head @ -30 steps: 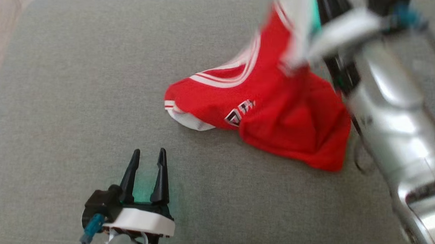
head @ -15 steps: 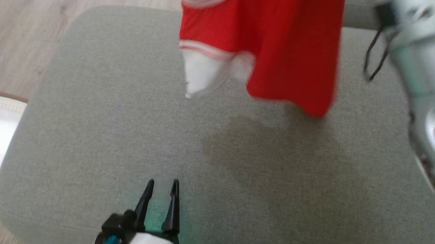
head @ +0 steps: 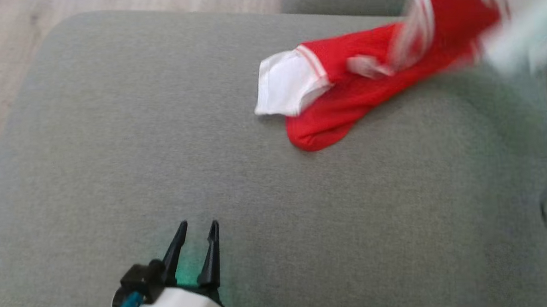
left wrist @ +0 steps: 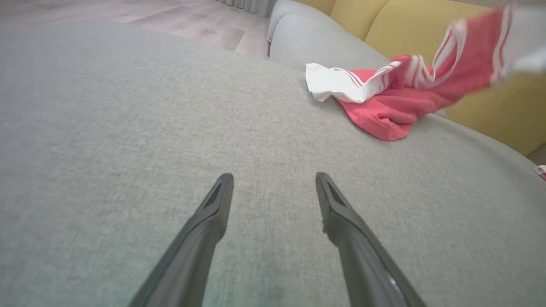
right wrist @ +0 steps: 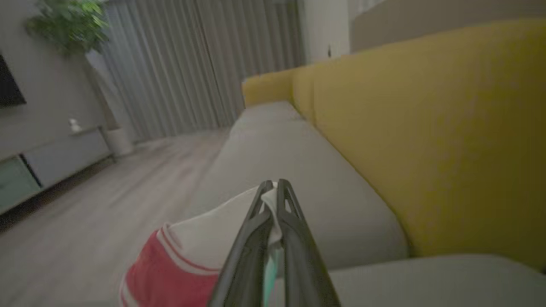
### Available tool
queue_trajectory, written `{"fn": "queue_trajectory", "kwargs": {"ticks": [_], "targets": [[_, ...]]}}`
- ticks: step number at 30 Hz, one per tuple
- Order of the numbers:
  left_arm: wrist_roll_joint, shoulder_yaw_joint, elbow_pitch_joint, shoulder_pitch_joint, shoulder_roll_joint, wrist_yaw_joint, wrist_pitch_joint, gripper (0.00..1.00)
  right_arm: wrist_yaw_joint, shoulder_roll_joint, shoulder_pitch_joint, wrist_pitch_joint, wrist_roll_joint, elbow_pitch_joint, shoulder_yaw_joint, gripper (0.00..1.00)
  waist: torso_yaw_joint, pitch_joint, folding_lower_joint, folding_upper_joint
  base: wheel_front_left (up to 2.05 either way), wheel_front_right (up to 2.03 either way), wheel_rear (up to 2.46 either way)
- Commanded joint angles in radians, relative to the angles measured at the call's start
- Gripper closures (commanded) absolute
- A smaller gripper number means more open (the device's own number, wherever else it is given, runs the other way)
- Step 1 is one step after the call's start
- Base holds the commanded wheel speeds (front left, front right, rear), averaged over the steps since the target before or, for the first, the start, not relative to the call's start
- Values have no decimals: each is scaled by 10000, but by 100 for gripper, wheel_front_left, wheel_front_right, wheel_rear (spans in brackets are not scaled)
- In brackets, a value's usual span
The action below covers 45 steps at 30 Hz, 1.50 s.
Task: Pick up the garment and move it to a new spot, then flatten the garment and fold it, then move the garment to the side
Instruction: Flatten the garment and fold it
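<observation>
trailing from the right gripper (right wrist: 275, 184), red garment (head: 341, 111) across grey cushion (head: 162, 153)

I can read no letters, numbers or logos; the red-and-white striped fabric garment (head: 341, 109) shows me only blurred stripes.

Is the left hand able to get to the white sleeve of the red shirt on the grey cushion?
Probably yes: only bare grey cushion lies between the open left hand and the white sleeve of the red shirt.
</observation>
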Motion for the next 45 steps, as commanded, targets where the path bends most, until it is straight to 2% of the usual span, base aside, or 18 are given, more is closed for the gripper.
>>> {"fn": "queue_trajectory", "kwargs": {"ticks": [1, 2, 3, 4, 5, 8, 11, 17, 20, 24, 28, 40, 41, 42, 43, 45], "targets": [[-68, 192, -314, -468, 22, 4, -95, 0, 67, 42, 198, -56, -296, -238, -119, 100, -193, 185, -1, 0, 0, 0, 0], [-73, 167, -319, -519, 22, 3, -95, 0, 67, -81, 674, -56, -560, -183, -358, 100, -243, 243, -1, 0, 0, 0, 0], [-73, 143, -320, -565, 22, 1, -95, 0, 67, -167, 1115, -56, -773, -165, -611, 94, -290, 292, -1, 0, 0, 0, 0], [-69, 126, -324, -610, 22, 2, -95, 0, 67, -194, 1511, -56, -923, -160, -866, 53, -334, 343, -1, 0, 0, 0, 0], [-66, 120, -329, -647, 22, 3, -95, 0, 67, -190, 1879, -56, -1058, -194, -1082, 0, -381, 378, -1, 0, 0, 0, 0], [-16, 132, -339, -753, 22, 3, -95, 0, 67, 109, 2987, -56, -1482, -905, -1512, 0, -536, 470, -1, 0, 0, 0, 0], [1, 150, -308, -808, 22, 1, -95, 0, 67, 549, 3551, -56, -1686, -1836, -1194, 0, -625, 493, -1, 0, 0, 0, 0], [-71, 4, -322, -881, 22, 3, -95, 0, 67, 1221, 4451, -56, -1770, -4286, 1100, 0, -654, 559, -1, 0, 0, 0, 0], [-148, -137, -338, -887, 22, 6, -95, 0, 67, 1289, 4820, -56, -1682, -4892, 2652, 0, -576, 597, -1, 0, 0, 0, 0], [-234, -285, -328, -908, 22, 4, -95, 0, 67, 1041, 4788, -57, -1729, -4637, 4211, 0, -402, 661, -1, 0, 0, 0, 0], [-295, -381, -322, -927, 22, 8, -95, 0, 67, 813, 4233, -57, -2214, -3850, 4818, 0, -199, 761, -1, 0, 0, 0, 0], [-471, -592, -403, -968, 22, 62, -95, 0, 67, 900, 3031, -54, -2724, -2387, 5006, 0, 109, 1012, -1, 0, 0, 0, 0], [-490, -621, -420, -989, 22, 64, -95, 0, 67, 934, 2934, -54, -2706, -2345, 5007, 25, 125, 1036, -1, 0, 0, 0, 0], [-507, -649, -441, -1012, 22, 68, -95, 0, 67, 979, 2837, -55, -2639, -2349, 4996, 90, 137, 1061, -1, 0, 0, 0, 0], [-520, -674, -463, -1037, 22, 73, -95, 0, 67, 983, 2739, -55, -2608, -2350, 4991, 100, 149, 1087, -1, 0, 0, 0, 0], [-529, -721, -490, -1078, 22, 84, -95, 0, 67, 955, 2517, -55, -2581, -2204, 4965, 100, 166, 1137, -1, 0, 0, 0, 0]]}}
